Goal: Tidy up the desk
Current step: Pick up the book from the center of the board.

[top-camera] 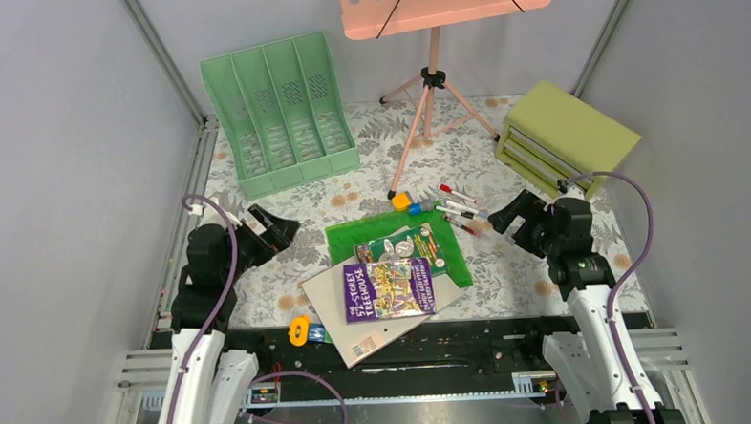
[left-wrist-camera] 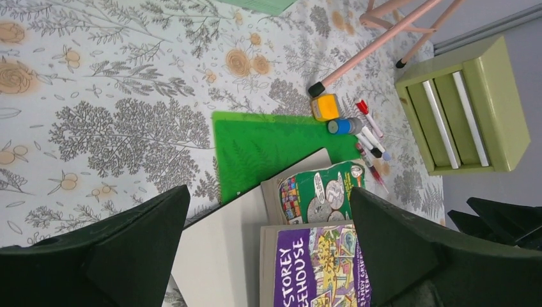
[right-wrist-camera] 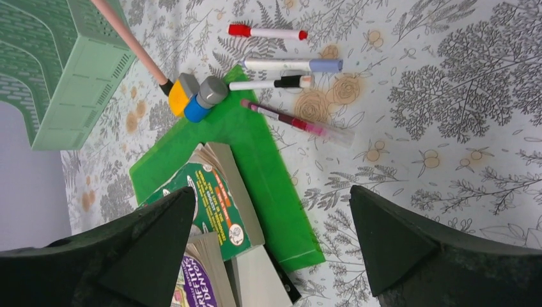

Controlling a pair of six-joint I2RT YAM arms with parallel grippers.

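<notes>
The desk (top-camera: 285, 202) is a fern-and-flower cloth tabletop. A pile lies at its middle: a purple book (top-camera: 389, 290) and a green book (top-camera: 407, 246) on a grey notebook (top-camera: 332, 300) and a green folder (top-camera: 455, 252). Several markers (top-camera: 459, 206) and a yellow block (top-camera: 402, 201) lie just behind the pile. My left gripper (top-camera: 281, 228) is open and empty, held above the cloth left of the pile; its wrist view (left-wrist-camera: 268, 192) looks down on the books. My right gripper (top-camera: 508, 216) is open and empty right of the markers, also seen in its wrist view (right-wrist-camera: 271, 190).
A green slotted file rack (top-camera: 279, 116) stands at the back left. An olive-green drawer box (top-camera: 564, 137) stands at the back right. A pink stand (top-camera: 433, 76) on tripod legs is at the back middle. A small yellow and blue item (top-camera: 303, 330) lies at the near edge.
</notes>
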